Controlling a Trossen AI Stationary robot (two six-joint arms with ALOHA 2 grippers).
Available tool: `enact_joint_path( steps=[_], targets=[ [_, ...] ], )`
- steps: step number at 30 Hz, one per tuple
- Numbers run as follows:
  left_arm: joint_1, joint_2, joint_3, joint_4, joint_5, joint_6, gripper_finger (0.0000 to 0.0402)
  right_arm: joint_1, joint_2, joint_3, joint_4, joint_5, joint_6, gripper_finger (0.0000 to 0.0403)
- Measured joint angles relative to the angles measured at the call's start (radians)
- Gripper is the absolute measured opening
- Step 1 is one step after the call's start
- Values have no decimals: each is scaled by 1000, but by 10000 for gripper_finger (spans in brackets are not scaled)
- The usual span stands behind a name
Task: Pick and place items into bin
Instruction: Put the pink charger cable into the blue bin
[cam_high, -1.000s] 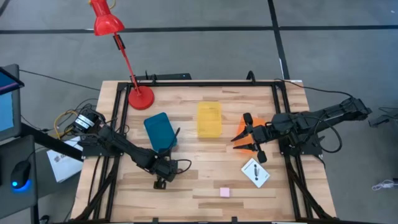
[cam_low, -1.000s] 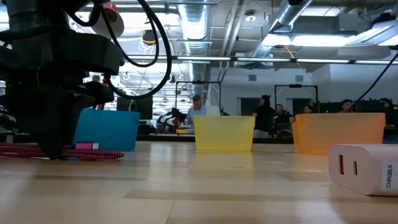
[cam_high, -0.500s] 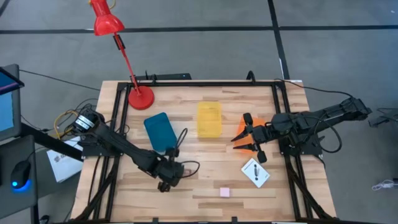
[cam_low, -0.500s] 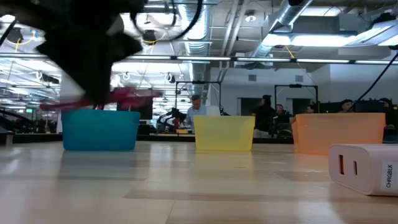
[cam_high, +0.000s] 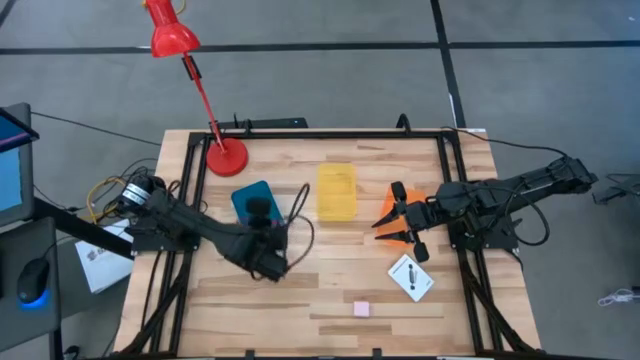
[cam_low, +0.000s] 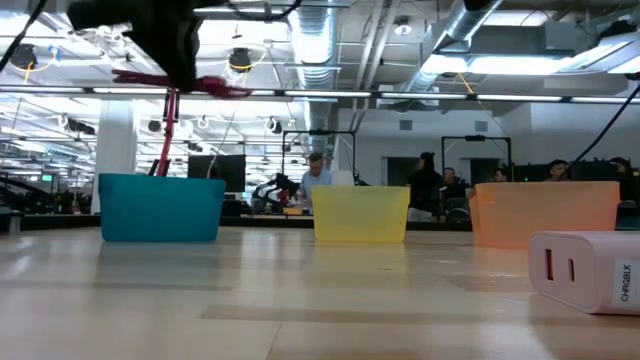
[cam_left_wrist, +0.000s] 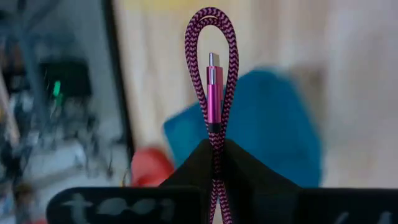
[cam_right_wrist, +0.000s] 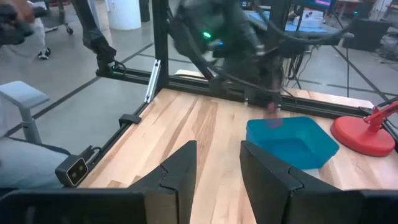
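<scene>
My left gripper (cam_high: 262, 224) is shut on the dark red braided cord (cam_left_wrist: 211, 37), high above the table at the near edge of the blue bin (cam_high: 252, 203). In the low view the gripper (cam_low: 170, 45) and the cord (cam_low: 215, 86) are well above the bin (cam_low: 160, 208). The pale pink cube (cam_high: 361, 309) lies on the table near its front edge. The white square item with a black mark (cam_high: 411, 277) lies flat at the right; in the low view the pale pink cube is a charger block. My right gripper (cam_high: 398, 222) is open and empty by the orange bin (cam_high: 392, 200). My left gripper pinches the cord between its two fingers (cam_left_wrist: 186, 168); two strands pass through the gap. A narrow loop (cam_left_wrist: 211, 18) and a pink metal plug stick out beyond the fingertips. The cord is lifted clear, and its other turns (cam_high: 303, 210) stay bundled in the gripper.
A yellow bin (cam_high: 336, 190) stands between the blue and orange bins. A red desk lamp has its base (cam_high: 226, 157) at the table's far left. A black frame (cam_high: 190, 180) runs along the table's edges. People sit in the room beyond the table (cam_low: 318, 170).
My left gripper has risen from the table with the cord and swung toward the far edge, to the blue bin. The cord, which lay on the wood, is lifted clear and stays in a compact bundle.
</scene>
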Motion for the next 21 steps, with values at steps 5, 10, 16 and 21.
enact_joint_path(
  steps=[5, 10, 16, 21],
  targets=[
    [64, -34, -29, -65, -57, -91, 4, 0, 0, 0, -10, 0, 31, 119],
    [109, -107, -38, -63, -131, -86, 4, 0, 0, 0, -27, 0, 32, 119],
    [128, -228, -40, -46, -118, 60, 4, 0, 0, 0, -29, 0, 32, 119],
    [128, -368, -211, 219, -34, 228, 4, 0, 0, 0, -34, 0, 32, 119]
  ],
)
